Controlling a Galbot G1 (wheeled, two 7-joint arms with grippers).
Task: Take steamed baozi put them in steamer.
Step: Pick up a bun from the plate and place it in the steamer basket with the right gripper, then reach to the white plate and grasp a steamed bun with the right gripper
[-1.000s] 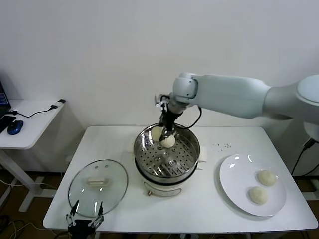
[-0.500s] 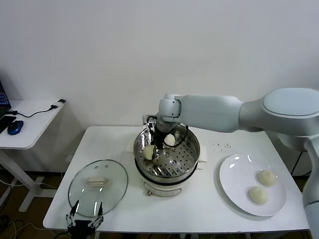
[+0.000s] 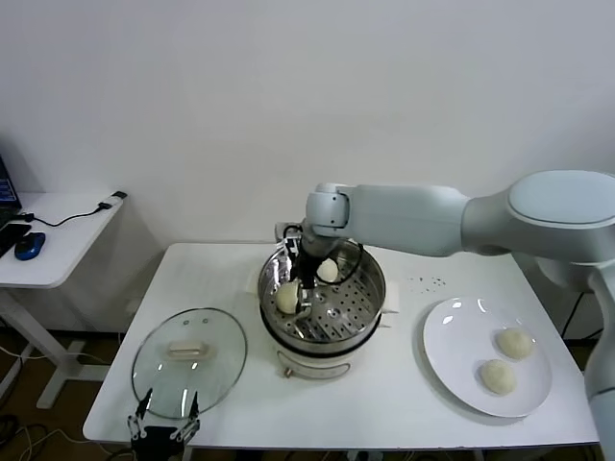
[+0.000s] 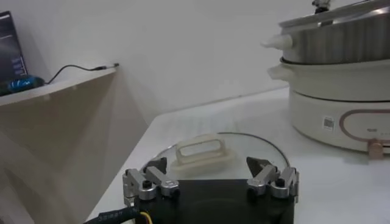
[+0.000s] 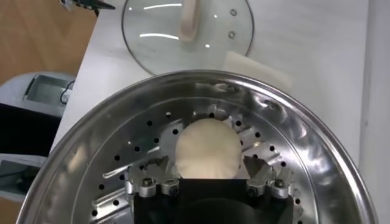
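Observation:
The steamer stands mid-table, a shiny steel pot with a perforated tray on a white base. My right gripper reaches down inside it at its left side. Its fingers are spread on either side of a cream-white baozi that lies on the tray, round and unsqueezed in the right wrist view. A second baozi lies at the steamer's back. Two more baozi sit on the white plate at the right. My left gripper is open and empty at the table's front left.
The glass lid lies flat left of the steamer, just beyond my left gripper; it also shows in the right wrist view. A side desk with cables stands at far left. The steamer's wall rises right of the lid.
My right arm swung from the steamer's back to its left side and lowered the baozi onto the tray. In the last half second it hardly moved. The left arm stayed still.

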